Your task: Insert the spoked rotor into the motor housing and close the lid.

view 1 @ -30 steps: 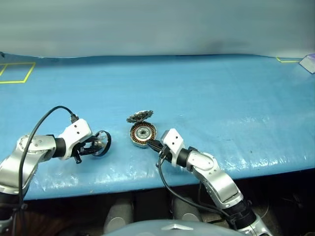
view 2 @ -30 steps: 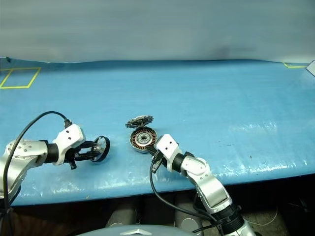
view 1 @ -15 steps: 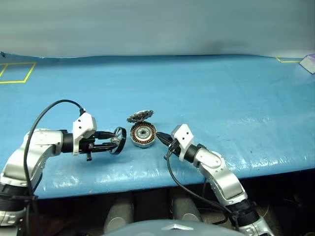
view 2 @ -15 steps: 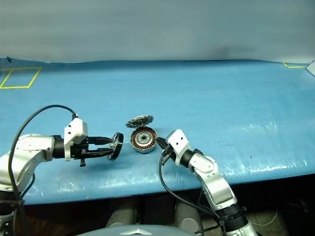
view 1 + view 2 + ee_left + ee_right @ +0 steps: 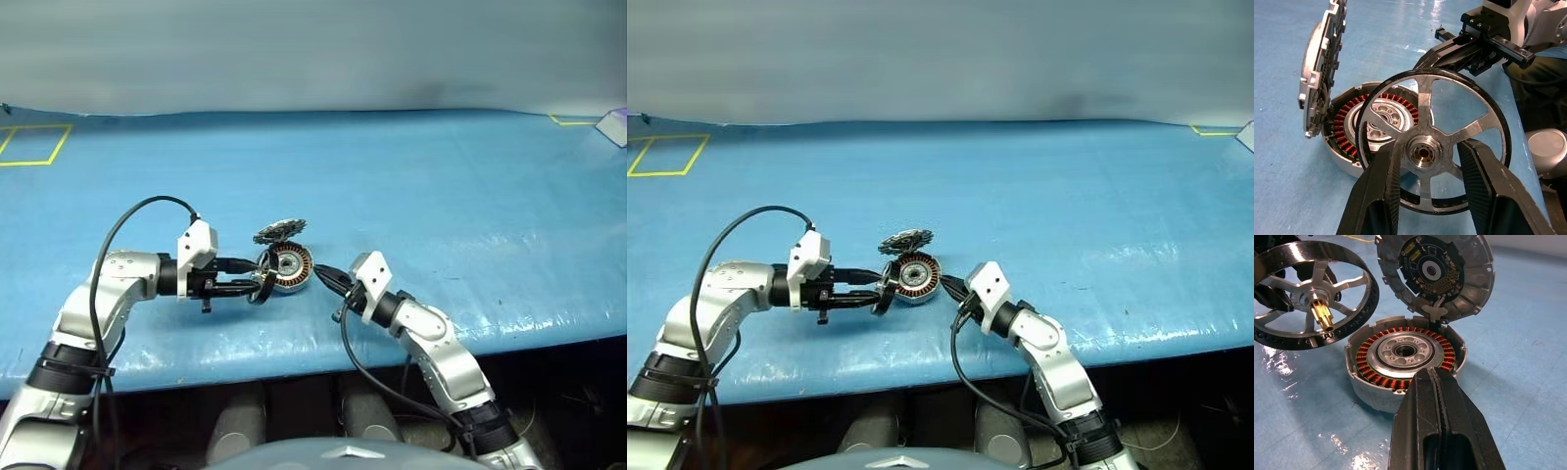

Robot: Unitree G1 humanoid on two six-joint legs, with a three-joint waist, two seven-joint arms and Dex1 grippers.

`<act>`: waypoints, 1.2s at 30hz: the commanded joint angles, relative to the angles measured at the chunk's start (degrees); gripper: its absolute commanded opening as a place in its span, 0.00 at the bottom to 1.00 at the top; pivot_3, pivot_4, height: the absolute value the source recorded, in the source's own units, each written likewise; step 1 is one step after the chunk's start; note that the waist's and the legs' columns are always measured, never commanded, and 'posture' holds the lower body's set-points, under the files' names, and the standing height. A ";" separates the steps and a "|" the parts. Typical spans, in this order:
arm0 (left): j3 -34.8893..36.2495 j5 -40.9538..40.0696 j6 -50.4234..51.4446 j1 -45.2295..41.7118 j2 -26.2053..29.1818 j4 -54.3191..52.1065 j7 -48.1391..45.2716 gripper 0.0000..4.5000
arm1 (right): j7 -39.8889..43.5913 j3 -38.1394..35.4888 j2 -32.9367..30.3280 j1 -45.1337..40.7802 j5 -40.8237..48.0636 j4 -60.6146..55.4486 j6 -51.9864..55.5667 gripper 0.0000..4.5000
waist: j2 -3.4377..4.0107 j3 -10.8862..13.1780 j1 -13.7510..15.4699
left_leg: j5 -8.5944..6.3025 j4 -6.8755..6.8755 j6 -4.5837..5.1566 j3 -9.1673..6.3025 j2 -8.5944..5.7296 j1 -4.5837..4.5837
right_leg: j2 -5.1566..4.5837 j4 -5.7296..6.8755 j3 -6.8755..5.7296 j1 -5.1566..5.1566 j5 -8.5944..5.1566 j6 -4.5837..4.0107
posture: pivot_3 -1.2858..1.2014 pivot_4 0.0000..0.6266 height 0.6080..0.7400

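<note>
Head camera first, and the motor housing [image 5: 285,268] sits on the blue table [image 5: 441,186] near its front edge, copper windings up, with its hinged lid [image 5: 278,231] standing open at the housing's far side; the left gripper [image 5: 257,278] comes in level from the housing's left, pinching the spoked rotor [image 5: 265,279] on edge, the wheel right up against the housing's left rim, though contact cannot be told from here; the right gripper [image 5: 319,273] points at the housing from its right, fingertips pressed together and just beside the rim.

Over to the left wrist camera; the two black fingers [image 5: 1382,196] clamp the spoked rotor [image 5: 1434,147] across its spokes either side of the hub, the wheel held upright and facing the lens; behind it lies the motor housing [image 5: 1352,127], copper coils ringing a silver hub, partly covered by the rotor's rim; the lid [image 5: 1322,63] rises steeply from the housing's edge; beyond the rotor the right gripper [image 5: 1426,58] reaches in, fingers together.

Now the right wrist camera; the right gripper [image 5: 1436,382] is shut tight, empty, its tip at the near wall of the motor housing [image 5: 1405,360]; the lid [image 5: 1436,271] tilts back from the housing's far edge, showing its inner circuit face; the spoked rotor [image 5: 1315,296] hangs beside the housing, brass shaft [image 5: 1321,315] pointing out, rim overlapping the housing's edge, not seated.
</note>
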 commanded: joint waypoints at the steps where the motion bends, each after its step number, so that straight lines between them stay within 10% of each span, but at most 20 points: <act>1: -0.64 0.78 -1.96 -1.78 -1.53 0.44 0.62 0.34 | 0.66 -0.76 -0.04 0.61 0.93 -1.79 -1.93 0.00 | 0.00 0.00 0.25 | 0.00 0.01 0.00 -0.01 0.00 0.02 | 0.00 -0.01 0.00 0.03 0.00 0.00 | 0.52 0.24 1.00; 36: -5.51 7.44 -4.49 -9.77 -6.74 6.25 2.52 0.34 | -0.04 -0.96 -0.94 5.27 -0.19 -2.31 -4.94 0.00 | 0.00 0.00 0.69 | 0.00 0.08 0.01 -0.05 -0.01 0.14 | 0.03 -0.11 -0.01 0.27 0.00 0.02 | 0.52 0.24 1.00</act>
